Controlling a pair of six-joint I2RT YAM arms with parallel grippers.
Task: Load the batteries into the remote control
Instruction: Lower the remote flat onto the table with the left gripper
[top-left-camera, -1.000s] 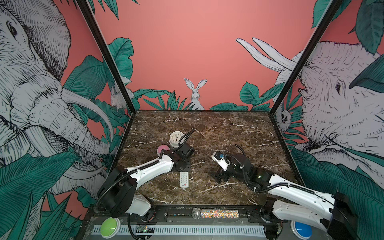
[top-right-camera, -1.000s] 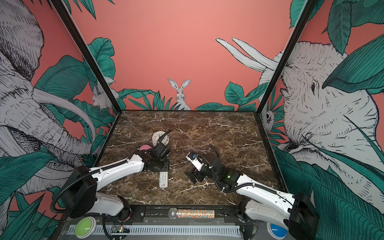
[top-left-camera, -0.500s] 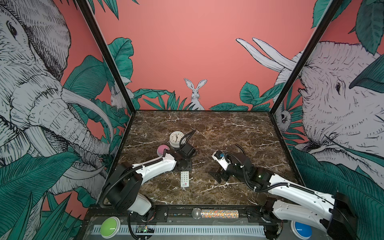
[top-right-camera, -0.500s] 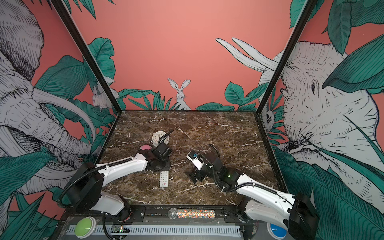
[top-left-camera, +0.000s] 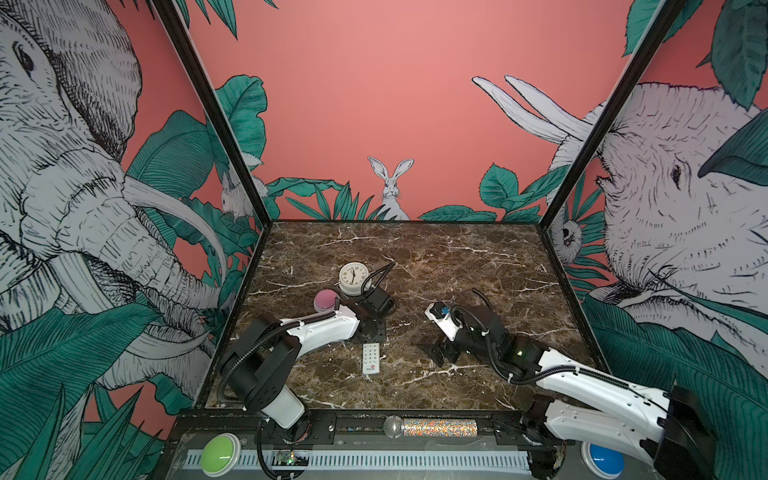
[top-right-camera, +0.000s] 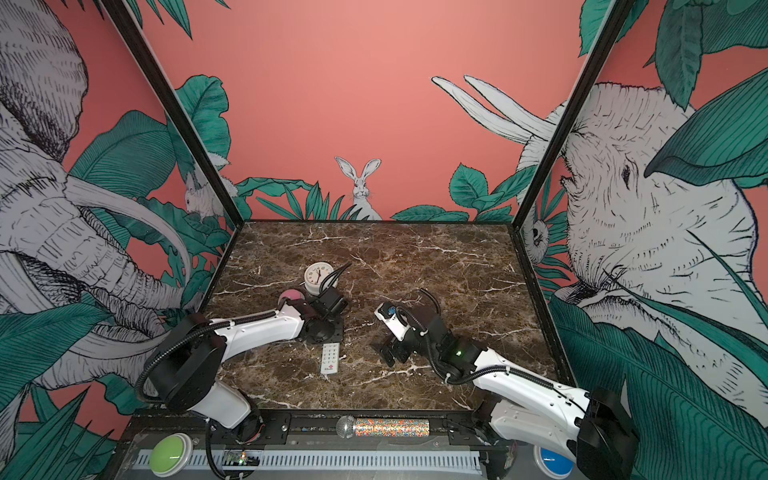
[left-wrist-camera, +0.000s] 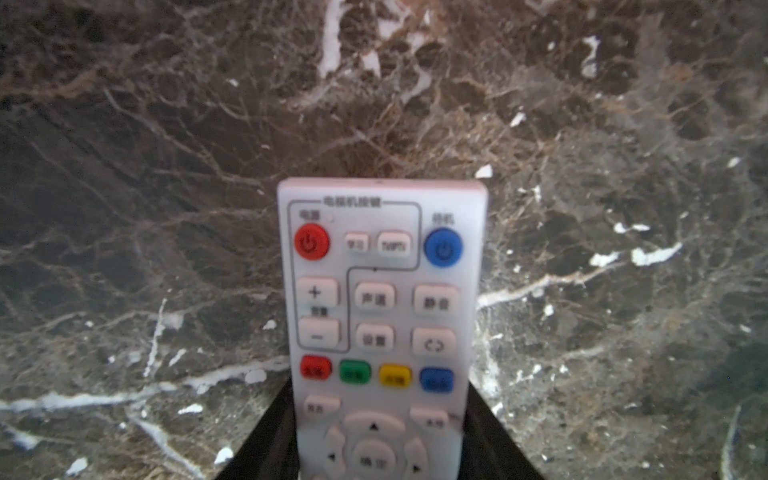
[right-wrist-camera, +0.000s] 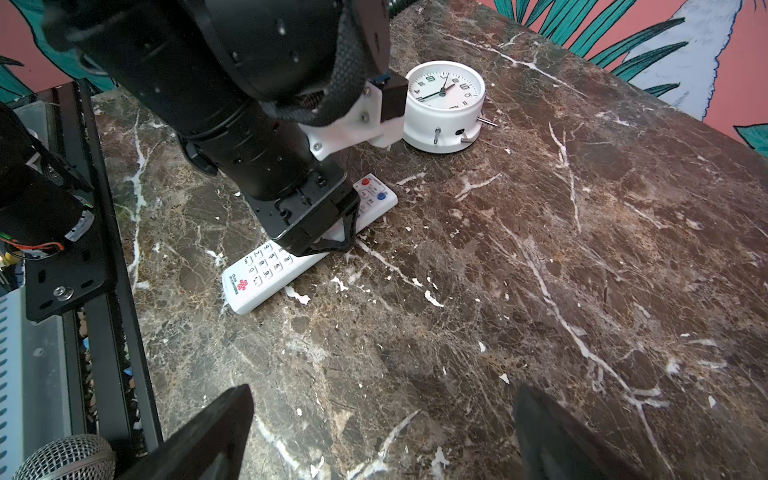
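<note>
front rail first: microphone (top-left-camera: 430, 427) with a glittery handle lies along it. green button (top-left-camera: 220, 454) is at the left corner, blue button (top-left-camera: 602, 459) at the right.

next, the remote control (top-left-camera: 371, 360): flat on the marble table (top-left-camera: 457, 257), buttons up, a bit left of centre. The red-logo end points at the front rail. The end with the red and blue power buttons points away, toward the clock. In both top views only the logo end shows; the rest is under the left arm's wrist.

left gripper (right-wrist-camera: 326, 245): down on the remote's middle, fingers (left-wrist-camera: 266, 436) flush on both long edges, so it is clamped across the width (left wrist view shows no gap on either side). The remote looks seated on the table, not lifted.

right gripper (top-left-camera: 439, 354): jaws spread wide and empty, low over bare marble to the right of the remote, well apart from it. In the right wrist view its fingers (right-wrist-camera: 208, 436) sit at the frame edge, with the remote and left gripper ahead.

farther back: pink round object (top-left-camera: 326, 300) just beside the left arm. The white round clock (top-left-camera: 353, 277) is just beyond it, dial up, near the left wrist camera.
</note>
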